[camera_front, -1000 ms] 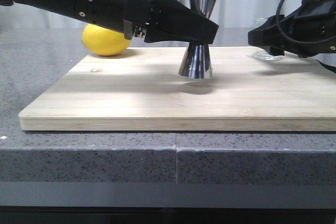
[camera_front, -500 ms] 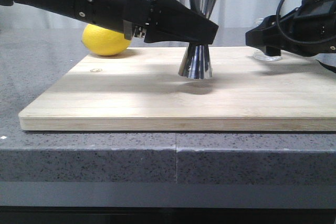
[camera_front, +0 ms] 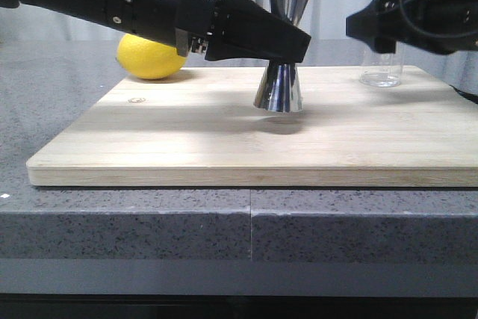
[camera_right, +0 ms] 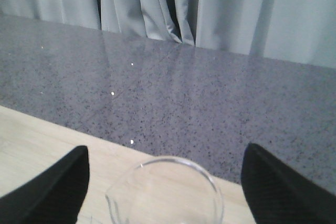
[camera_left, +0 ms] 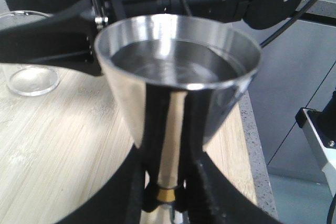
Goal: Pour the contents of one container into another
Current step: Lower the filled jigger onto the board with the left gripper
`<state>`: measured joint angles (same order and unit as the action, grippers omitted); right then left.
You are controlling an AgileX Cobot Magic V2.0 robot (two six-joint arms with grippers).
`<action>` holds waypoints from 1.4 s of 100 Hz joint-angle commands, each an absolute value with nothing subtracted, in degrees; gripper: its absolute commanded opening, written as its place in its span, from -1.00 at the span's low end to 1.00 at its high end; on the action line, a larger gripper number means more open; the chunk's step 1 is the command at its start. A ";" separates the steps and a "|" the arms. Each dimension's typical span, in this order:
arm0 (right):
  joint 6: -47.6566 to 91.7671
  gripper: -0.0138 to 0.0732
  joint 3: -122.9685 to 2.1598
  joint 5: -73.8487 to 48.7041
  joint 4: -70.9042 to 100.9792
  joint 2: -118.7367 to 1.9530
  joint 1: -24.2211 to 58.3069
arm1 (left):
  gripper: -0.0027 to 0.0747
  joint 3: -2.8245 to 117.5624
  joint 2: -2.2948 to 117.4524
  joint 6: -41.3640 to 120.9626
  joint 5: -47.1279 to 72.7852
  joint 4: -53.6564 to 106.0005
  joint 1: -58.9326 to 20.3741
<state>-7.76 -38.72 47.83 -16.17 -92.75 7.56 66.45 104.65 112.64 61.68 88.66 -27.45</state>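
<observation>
- The left tool (camera_front: 287,42) is pinching the jigger (camera_front: 278,89) at its thin waist; in the left wrist view its black fingers (camera_left: 205,195) press on both sides of the gold band (camera_left: 167,195).
- The jigger is held just above the board (camera_front: 187,132), tilted slightly, and its upper cup looks empty.
- The right tool (camera_right: 163,182) is spread wide, with the beaker (camera_right: 164,192) between its fingers and below them; I see no contact.
- The beaker stands on the board's far right corner, well apart from the left tool, and it holds a little clear liquid.
- Low risk: the jigger looks empty, so a small tilt or shake of the left tool should spill little on the board.
- Risk: if the right tool moves down or sideways while close, a finger could knock the light beaker over.
</observation>
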 commanded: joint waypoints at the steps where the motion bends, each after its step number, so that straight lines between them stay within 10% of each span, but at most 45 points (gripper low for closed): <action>1: -7.56 0.56 -39.83 52.85 -15.38 -88.45 7.22 | -0.97 68.43 101.35 112.28 65.21 93.17 -27.31; 140: -8.52 0.55 -39.83 44.13 -15.38 -57.61 9.18 | -0.97 68.31 105.31 124.76 59.79 102.37 -22.71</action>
<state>-8.51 -38.72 41.08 -16.17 -59.05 9.31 66.75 107.93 124.54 56.33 98.11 -23.16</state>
